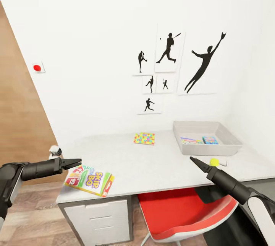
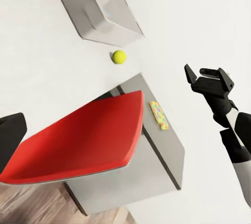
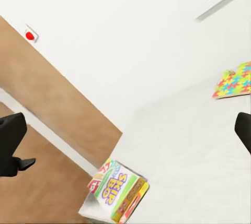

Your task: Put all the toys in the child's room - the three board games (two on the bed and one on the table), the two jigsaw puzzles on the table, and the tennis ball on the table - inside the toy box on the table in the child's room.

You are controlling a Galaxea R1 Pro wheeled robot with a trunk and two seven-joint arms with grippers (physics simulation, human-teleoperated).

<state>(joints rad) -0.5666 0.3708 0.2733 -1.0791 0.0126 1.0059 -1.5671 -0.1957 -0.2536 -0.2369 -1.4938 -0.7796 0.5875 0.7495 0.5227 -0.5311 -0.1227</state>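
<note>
A child's room in a home, rendered in simulation: plain white walls hung with black silhouette prints of ball players, a pale surface strewn with toys, a grey toy box, a red chair tucked under, and wood-plank floor. The brown panel at left is probably a door.

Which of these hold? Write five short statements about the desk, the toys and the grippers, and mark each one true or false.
1. The green-edged Skip-Bo board game box lies at the corner of the pale grey-white table. True.
2. The yellow-green tennis ball sits inside the light-grey toy box. False: it rests on the table, in front of the box.
3. The toy box is empty. False: colourful flat items lie in it.
4. A multicoloured jigsaw puzzle sheet lies on the table beside the toy box. True.
5. The left gripper grips the board game. False: it hovers open above it.
</note>
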